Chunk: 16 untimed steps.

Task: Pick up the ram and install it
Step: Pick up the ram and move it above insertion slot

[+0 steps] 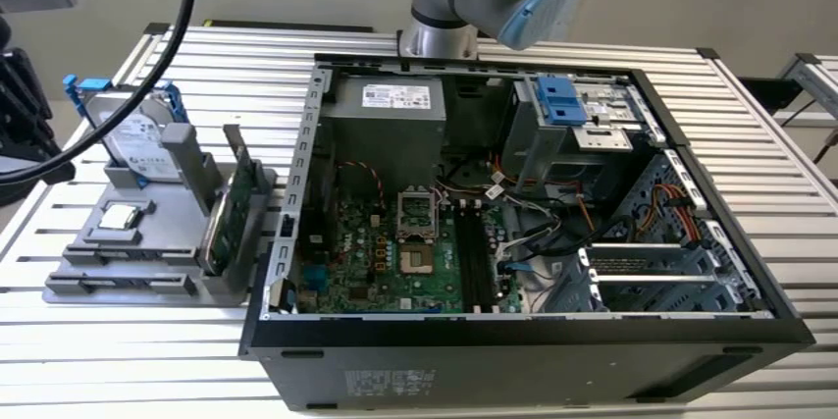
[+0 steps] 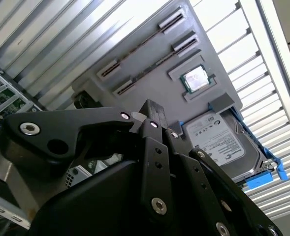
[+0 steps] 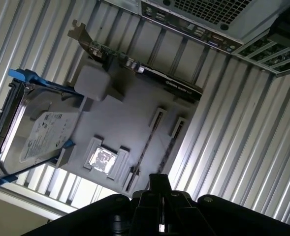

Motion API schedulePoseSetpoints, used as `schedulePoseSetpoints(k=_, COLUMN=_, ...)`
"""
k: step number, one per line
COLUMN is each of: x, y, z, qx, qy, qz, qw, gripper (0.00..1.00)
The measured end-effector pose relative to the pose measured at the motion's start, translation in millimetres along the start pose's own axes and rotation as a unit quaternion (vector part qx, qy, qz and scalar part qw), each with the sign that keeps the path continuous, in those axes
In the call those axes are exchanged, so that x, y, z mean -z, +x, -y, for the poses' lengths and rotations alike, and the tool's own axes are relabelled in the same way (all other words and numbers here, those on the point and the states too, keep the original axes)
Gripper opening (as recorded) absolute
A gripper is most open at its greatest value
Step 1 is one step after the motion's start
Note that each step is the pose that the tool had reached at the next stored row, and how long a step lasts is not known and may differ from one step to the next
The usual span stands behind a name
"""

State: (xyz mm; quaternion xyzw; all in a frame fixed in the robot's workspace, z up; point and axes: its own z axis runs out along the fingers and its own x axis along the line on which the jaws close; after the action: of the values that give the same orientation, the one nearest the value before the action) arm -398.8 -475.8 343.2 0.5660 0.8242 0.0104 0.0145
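closed pincer (image 3: pixel 159 181) over gray tray (image 3: pixel 130 118)

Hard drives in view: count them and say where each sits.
1. The hard drive rests on the grey holder at the exterior view's left of the case; its bays may hide more.

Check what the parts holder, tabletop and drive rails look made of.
Holder: matte grey, flat even colour, no shine; likely plastic, maybe printed.
Tabletop: silver ribbed slats with bright glare; looks like extruded aluminium.
Drive rails: saturated blue, thin clip shapes; most likely moulded plastic.
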Motion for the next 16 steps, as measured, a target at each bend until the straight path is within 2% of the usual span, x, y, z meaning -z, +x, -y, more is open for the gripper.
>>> schedulePoseSetpoints(k=16, x=-0.8, y=0.0, z=0.0, qx=-0.035, qy=0.0006, qz=0.0013, qw=0.9994, gripper=0.0)
